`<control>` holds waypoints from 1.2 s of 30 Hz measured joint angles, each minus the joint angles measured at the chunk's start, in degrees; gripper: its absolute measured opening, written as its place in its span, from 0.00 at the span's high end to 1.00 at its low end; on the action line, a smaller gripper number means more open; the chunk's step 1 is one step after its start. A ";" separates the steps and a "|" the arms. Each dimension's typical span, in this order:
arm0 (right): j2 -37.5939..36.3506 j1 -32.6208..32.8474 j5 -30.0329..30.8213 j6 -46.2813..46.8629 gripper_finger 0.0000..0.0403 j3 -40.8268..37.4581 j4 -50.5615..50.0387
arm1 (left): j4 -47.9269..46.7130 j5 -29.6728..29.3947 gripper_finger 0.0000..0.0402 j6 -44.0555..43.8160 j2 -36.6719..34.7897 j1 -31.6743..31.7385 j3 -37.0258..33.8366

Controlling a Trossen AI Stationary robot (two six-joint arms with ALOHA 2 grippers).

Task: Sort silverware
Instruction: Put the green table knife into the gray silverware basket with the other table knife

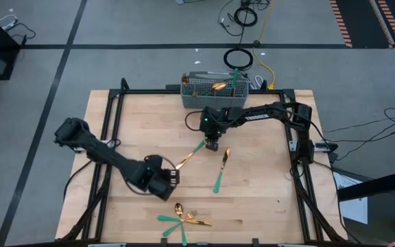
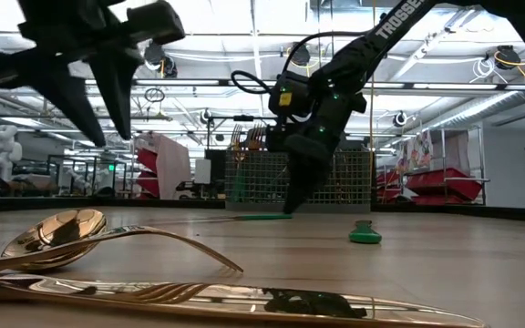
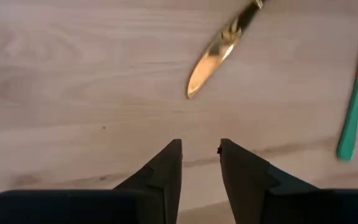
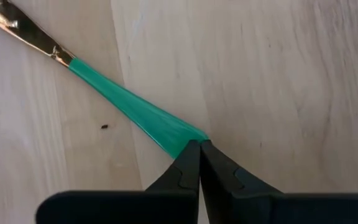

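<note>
The right claw (image 4: 199, 144) is pinched tight on the tip of a knife's (image 1: 192, 153) teal handle, near the middle of the surface (image 1: 266, 185), just in front of the caddy (image 1: 214, 91). The knife lies flat, its gold blade pointing toward the left claw (image 3: 200, 149), which hangs above bare wood with its fingers a narrow gap apart and nothing between them.

The grip is at the very end of the handle (a poor lever), so my judgement is that the lift should go slowly and straight up; a quick swing could let the blade droop or twist out. It would help to keep the handle high so the knife hangs blade-down, then lower it into a caddy compartment.

A second piece (image 1: 221, 171) lies just beside the knife toward the front edge, gold head nearest the right claw. A small heap (image 1: 184, 219) of one spoon, one fork and a knife waits near the front edge, well apart from both claws. Some pieces already stand in the caddy, though which compartment holds what I cannot tell.
</note>
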 joint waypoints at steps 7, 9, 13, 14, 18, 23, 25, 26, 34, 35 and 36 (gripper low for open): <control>0.09 0.02 -0.02 2.16 1.00 -0.02 1.89 | 6.82 -5.06 0.72 -13.90 2.12 -2.84 -3.88; 0.09 0.02 -0.02 2.16 1.00 -0.06 2.01 | 12.61 -5.52 0.72 -13.86 2.12 -2.45 -6.56; 0.09 0.02 -0.02 2.16 1.00 -0.07 1.99 | 17.71 -5.68 0.71 -14.21 1.08 -1.28 -12.53; 0.09 0.02 -0.02 2.16 1.00 -0.07 1.99 | 18.27 -5.63 0.71 -14.28 0.24 -0.99 -13.83; 0.09 0.02 -0.02 2.16 1.00 -0.07 2.26 | 22.73 -5.98 0.71 -14.40 -2.77 0.11 -17.68; 0.11 0.02 0.02 2.16 1.00 -0.08 2.88 | 33.00 -6.58 0.71 -14.37 -3.30 1.64 -21.82; 0.11 0.02 0.02 2.16 1.00 -0.08 3.12 | 38.25 -6.74 0.71 -14.38 -2.85 2.14 -23.58; 0.11 0.02 0.04 2.16 1.00 -0.08 3.16 | 39.69 -6.79 0.71 -14.38 -2.80 2.24 -24.33; 0.15 0.02 0.05 2.13 1.00 -0.09 3.74 | 37.19 -5.04 0.71 -14.41 -2.97 2.21 -25.05; 0.15 0.02 0.05 2.13 1.00 -0.09 3.74 | 37.77 -4.66 0.71 -14.39 -2.99 2.21 -25.05; 0.15 0.02 0.06 2.13 1.00 -0.09 3.77 | 38.35 -4.16 0.71 -14.37 -2.99 2.21 -25.05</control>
